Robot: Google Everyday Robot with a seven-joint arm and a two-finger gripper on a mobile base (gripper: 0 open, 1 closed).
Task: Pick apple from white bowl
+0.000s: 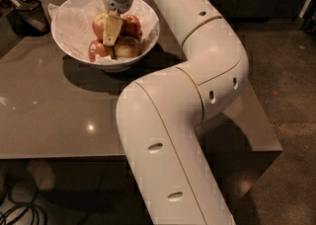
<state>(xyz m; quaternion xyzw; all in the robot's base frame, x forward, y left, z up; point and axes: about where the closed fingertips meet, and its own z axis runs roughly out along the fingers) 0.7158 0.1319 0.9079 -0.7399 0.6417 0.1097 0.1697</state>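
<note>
The white bowl (69,41) lined with crinkled paper stands at the back left of the grey table. It holds several apples. The apple (98,23), yellow-green with a red blush, lies at the back of the pile. A redder apple (131,24) is to its right, a yellowish one (127,47) in front, and a small red one (97,50) at the front left. My gripper (112,32) reaches down into the bowl from above. It sits right against the apple's right side, between it and the redder apple, and covers part of it.
A dark container (27,14) stands left of the bowl at the table's back left corner. My large white arm (197,71) arches over the table's right half. The table's front edge (59,156) runs across the lower left, with cables on the floor (15,209) below.
</note>
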